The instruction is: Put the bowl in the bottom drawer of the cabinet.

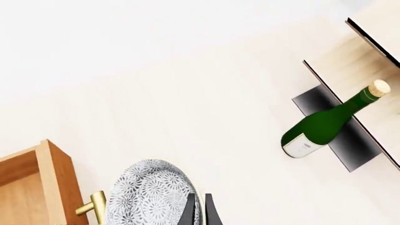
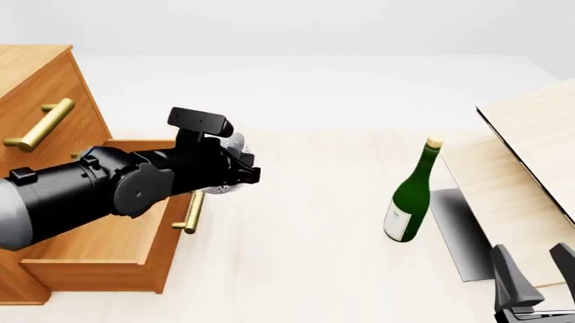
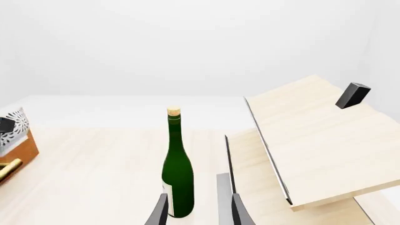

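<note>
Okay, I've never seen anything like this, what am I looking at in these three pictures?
These are computer renders of two robot arms at a pale table. One picture looks from behind the arms; the other two come from cameras on each wrist. The left pincer holds a speckled bowl by its rim, above the front of the open bottom drawer of a wooden cabinet. The right pincer is open and holds nothing, low at the near right. A green bottle stands upright beside a tilted pale board.
</note>
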